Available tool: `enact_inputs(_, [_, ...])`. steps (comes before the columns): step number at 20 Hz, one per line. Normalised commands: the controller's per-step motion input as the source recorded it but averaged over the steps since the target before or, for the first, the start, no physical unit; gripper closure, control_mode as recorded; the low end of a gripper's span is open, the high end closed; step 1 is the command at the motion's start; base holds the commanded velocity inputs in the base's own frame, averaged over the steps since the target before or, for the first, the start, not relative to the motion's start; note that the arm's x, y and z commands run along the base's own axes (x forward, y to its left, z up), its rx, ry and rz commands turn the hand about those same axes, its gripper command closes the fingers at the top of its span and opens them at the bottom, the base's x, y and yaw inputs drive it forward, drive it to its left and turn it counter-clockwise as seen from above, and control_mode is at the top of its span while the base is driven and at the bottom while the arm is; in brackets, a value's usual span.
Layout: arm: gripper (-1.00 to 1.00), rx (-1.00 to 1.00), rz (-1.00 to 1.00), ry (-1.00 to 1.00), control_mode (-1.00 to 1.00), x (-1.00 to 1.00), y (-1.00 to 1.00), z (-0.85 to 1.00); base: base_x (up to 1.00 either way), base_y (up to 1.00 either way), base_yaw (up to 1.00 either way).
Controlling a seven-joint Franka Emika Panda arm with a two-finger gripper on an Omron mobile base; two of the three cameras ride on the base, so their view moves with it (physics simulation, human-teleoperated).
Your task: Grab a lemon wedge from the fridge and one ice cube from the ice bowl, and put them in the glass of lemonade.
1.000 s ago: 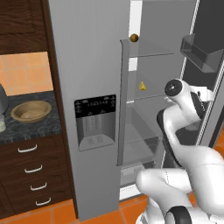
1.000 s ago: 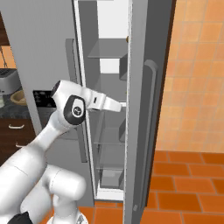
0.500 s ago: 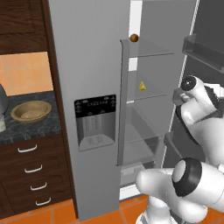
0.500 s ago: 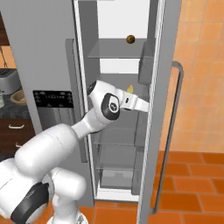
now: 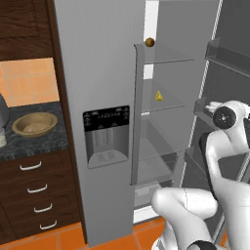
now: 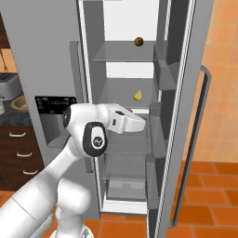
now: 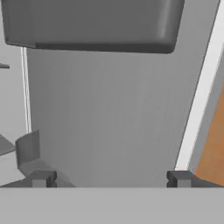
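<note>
Orange tile floor beneath open grey fridge, dark counter alongside.

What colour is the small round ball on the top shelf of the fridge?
Brown; the ball shows best in the right base view.

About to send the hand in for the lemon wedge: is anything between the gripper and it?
Nothing visible blocks it. The fridge right door is swung open and the lemon wedge sits alone on the middle shelf. The open gripper faces the inner side of the door rather than the wedge, so it must turn.
</note>
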Motion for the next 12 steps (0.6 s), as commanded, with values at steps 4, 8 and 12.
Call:
enact_inputs(4, [-1.00, 0.04, 0.11, 0.01, -1.00, -0.62, 1.00, 0.64, 0.00, 0.00, 0.00])
enact_inputs(8, [-1.00, -0.07, 0.19, 0.14, -1.00, -0.71, 1.00, 0.44, 0.00, 0.00, 0.00])
enact_inputs(12, [-1.00, -0.27, 0.30, 0.04, -1.00, -0.60, 0.98, 0.16, 0.00, 0.00, 0.00])
